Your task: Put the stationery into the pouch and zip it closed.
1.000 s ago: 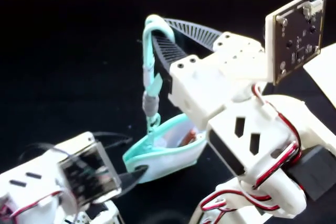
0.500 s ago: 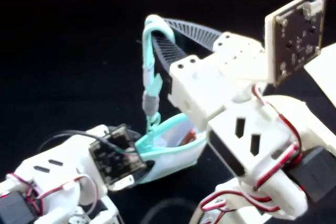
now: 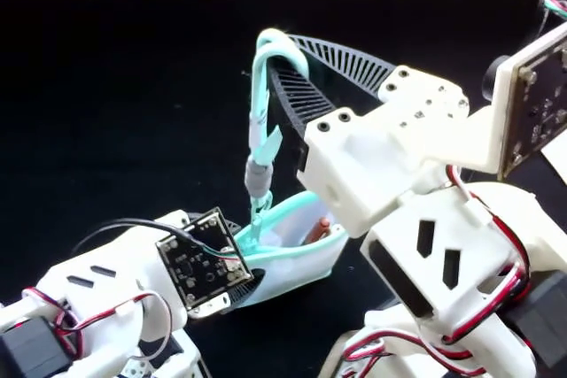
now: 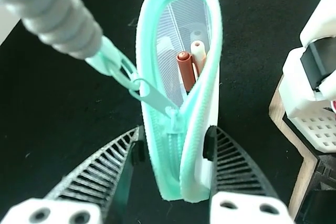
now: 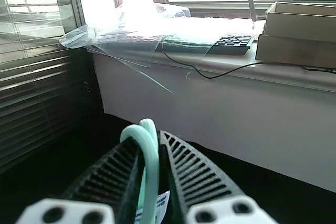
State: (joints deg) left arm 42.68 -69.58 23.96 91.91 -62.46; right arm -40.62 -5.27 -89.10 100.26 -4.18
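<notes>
Low, left fingers (image 4: 231, 167) clamp pouch (image 4: 206, 103) end; right fingers (image 5: 195, 174), raised high, pinch strap (image 5: 150, 156) tight.

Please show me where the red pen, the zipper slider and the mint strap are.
red pen (image 4: 185, 71): left wrist view, on its rounded end.
zipper slider (image 4: 172, 114): left wrist view, on the slider body.
mint strap (image 5: 150, 166): right wrist view, on the band below the loop's bend.

Open pouch (image 4: 207, 98) mouth, with taut strap (image 3: 260, 121) and right claw (image 5: 151, 136) above.
</notes>
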